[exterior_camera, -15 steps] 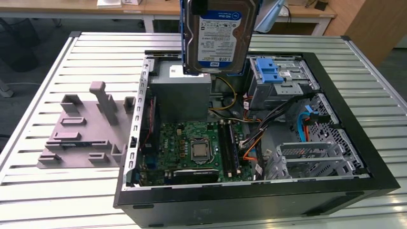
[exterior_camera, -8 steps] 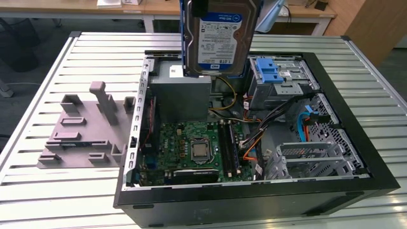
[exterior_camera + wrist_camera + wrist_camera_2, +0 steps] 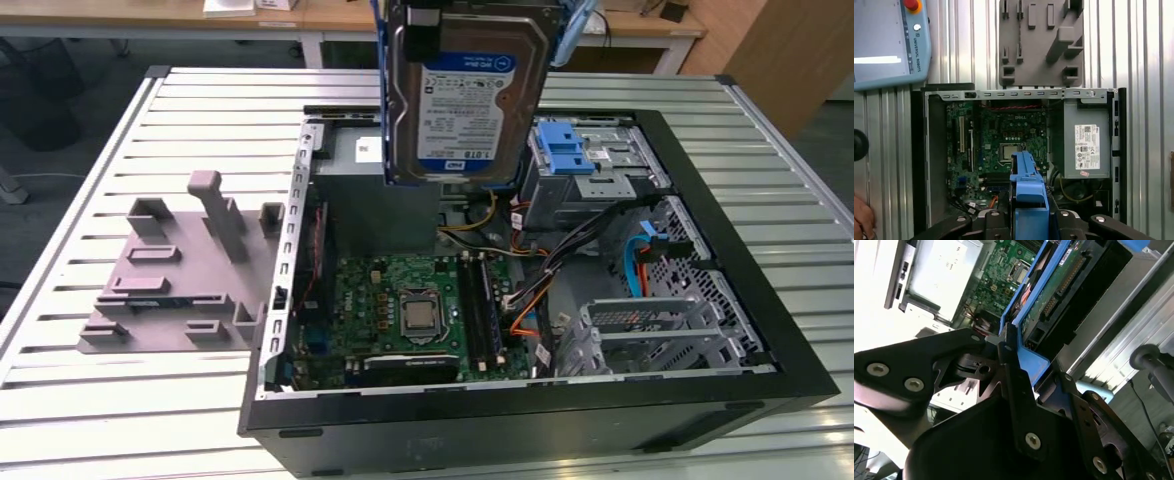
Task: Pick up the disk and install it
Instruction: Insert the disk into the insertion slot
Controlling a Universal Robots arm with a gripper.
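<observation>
- Nearest: the ribbed metal bench (image 3: 120, 410) carried the open computer case (image 3: 534, 420). A grey fixture block (image 3: 180, 270) sat on the bench just beside the case, on the exterior view's left.
- Inside the case, near part: the green motherboard (image 3: 400, 310), with a bare metal drive cage (image 3: 661, 330) to the exterior view's right of it.
- Farther in: the grey power supply (image 3: 374, 215) in the far corner on the exterior view's left, and a blue latch (image 3: 577, 150) on the bay at the far right.
- The disk (image 3: 467, 95) was off the bench. It hung upright over the far half of the case with its label facing the exterior camera, and appeared clear of the parts below.
- Handling (judged): a rigid metal body, dense for its size, that would not flex. The flat faces looked smooth and likely to slip.
- It is probably sensitive to shock. The circuit board (image 3: 1061, 286) on one face lay exposed, so it should be kept off the sheet-metal edges.
- The blue carrier (image 3: 1030, 359) around it was plastic and probably gives a little. Its end and side rails looked the best place to hold, away from the board.
- Jaws: clamped on the upper end of the blue carrier (image 3: 1028, 187), one on each side, in both wrist views. The disk hung below them, its long axis running down toward the case.
</observation>
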